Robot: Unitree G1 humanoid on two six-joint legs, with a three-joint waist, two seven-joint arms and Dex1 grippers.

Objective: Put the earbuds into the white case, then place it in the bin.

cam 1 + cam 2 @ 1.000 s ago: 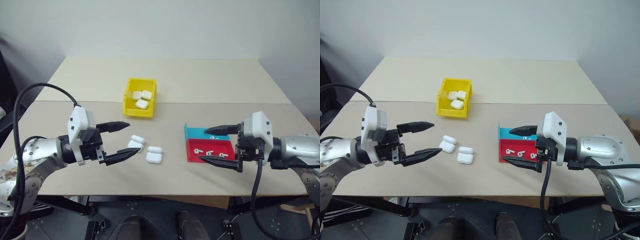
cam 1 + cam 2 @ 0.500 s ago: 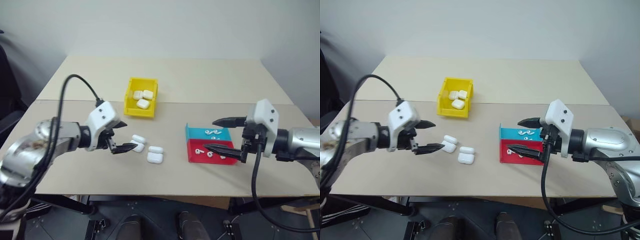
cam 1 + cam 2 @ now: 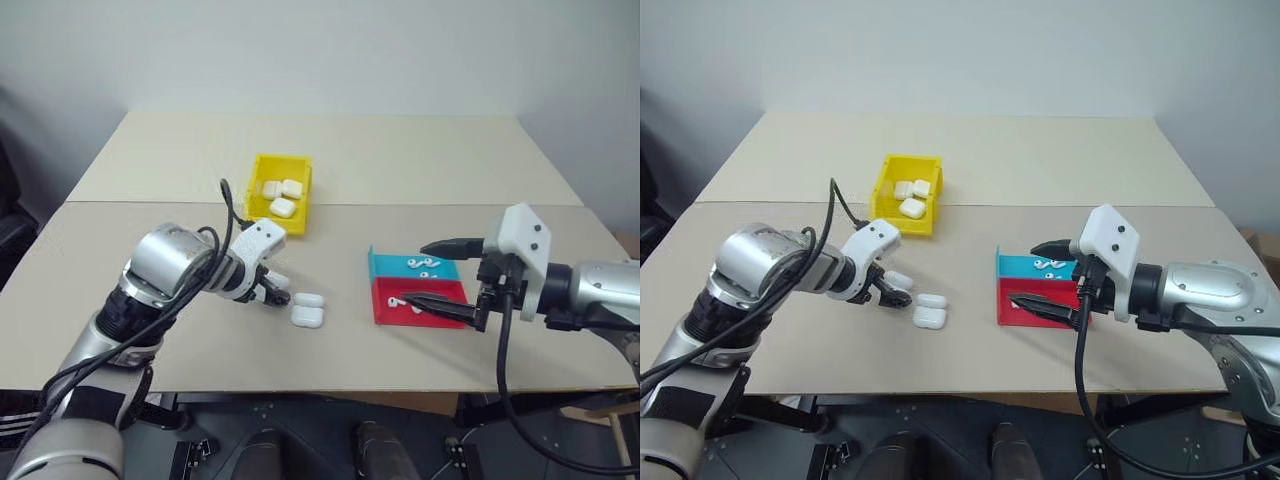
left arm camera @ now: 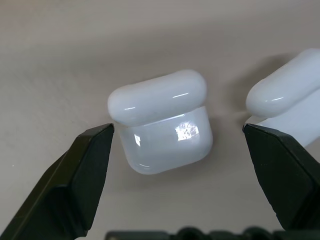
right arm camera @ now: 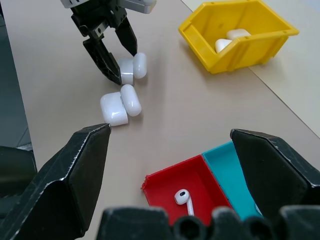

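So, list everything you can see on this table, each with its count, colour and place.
table: one, beige
bin: one, yellow, centre-left
cases in the bin: three, white
cases on the table: two, white, in front of the bin
teal tray: one, right side
red tray: one, beside the teal tray
earbuds: several, white, in both trays
left gripper: open, around one case
right gripper: open, over the trays

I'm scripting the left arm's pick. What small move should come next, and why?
Probably close the left tool on the case: its open fingers straddle that case, which lies on the table, apart from both fingers.
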